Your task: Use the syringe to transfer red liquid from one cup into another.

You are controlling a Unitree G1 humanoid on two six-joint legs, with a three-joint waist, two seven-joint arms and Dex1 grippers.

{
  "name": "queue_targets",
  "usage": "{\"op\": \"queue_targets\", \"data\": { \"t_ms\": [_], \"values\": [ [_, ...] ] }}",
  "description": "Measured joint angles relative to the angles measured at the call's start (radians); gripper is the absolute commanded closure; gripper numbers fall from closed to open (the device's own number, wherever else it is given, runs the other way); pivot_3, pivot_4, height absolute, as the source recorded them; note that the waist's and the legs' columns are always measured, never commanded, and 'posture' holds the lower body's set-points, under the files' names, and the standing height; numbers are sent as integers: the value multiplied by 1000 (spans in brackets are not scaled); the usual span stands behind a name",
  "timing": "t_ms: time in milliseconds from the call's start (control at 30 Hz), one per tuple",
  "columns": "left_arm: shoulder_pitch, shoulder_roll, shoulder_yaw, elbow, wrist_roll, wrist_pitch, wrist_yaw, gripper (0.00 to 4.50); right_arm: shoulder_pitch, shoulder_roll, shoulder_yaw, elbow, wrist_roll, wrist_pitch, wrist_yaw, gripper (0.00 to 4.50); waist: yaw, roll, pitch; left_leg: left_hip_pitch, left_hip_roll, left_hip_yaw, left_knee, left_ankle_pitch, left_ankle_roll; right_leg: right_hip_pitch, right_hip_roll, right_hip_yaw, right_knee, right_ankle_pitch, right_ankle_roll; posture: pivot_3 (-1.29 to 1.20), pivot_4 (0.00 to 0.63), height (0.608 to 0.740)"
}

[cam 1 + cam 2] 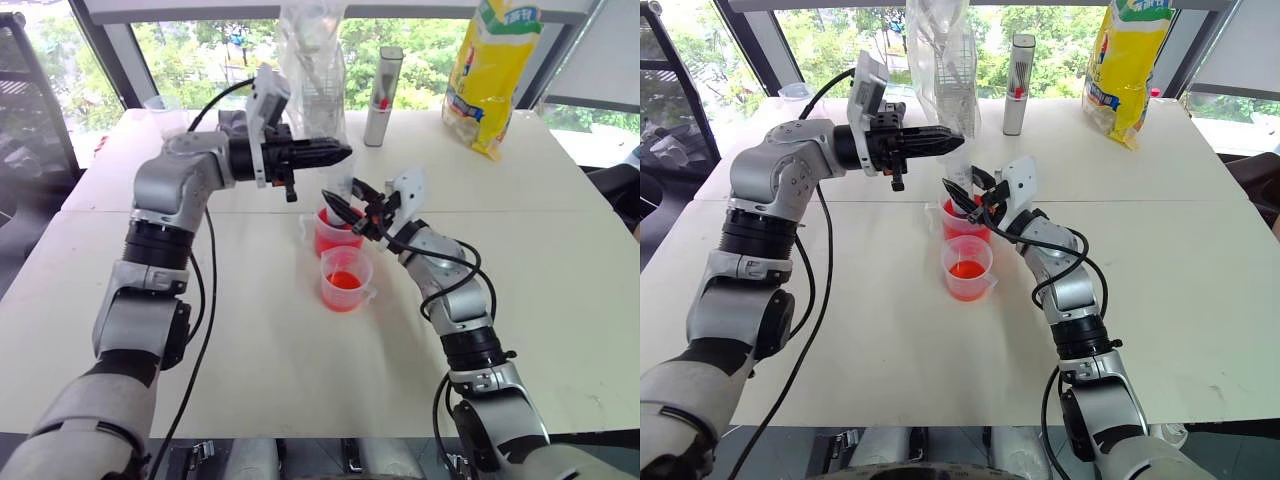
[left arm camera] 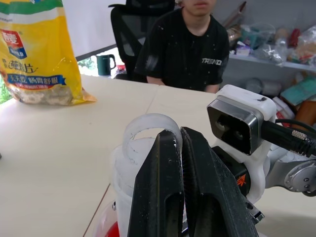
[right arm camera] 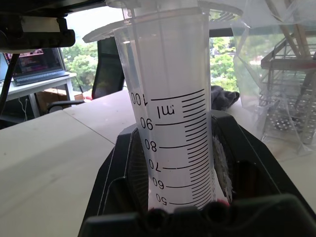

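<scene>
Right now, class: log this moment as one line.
right tool: shut on syringe | syringe: over far cup | left tool: shut on plunger ring | near cup: shallow red

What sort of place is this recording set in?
Probably an office or lab workroom: white tables pushed together by big windows onto trees, a person seated by a black office chair, and cluttered shelves behind.

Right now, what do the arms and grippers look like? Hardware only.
Both arms: silver-grey shells with black joint bands and loose black cables along the outside. Left gripper and right gripper: two black tapered fingers each, with a white wrist camera housing that has a dark lens face and a black cable.
</scene>
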Motion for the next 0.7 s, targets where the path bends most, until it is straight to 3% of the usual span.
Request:
{"op": "queue_targets", "data": {
  "t_ms": [700],
  "values": [
    [-67, -22, 0, 74, 23, -8, -14, 4469, 20, 3, -16, -17, 5, 5, 1, 3080, -1, 0, 0, 0, 0, 0, 0, 0, 0, 0, 0, 0, 0, 0, 0, 0, 150, 740]
  ]
}}
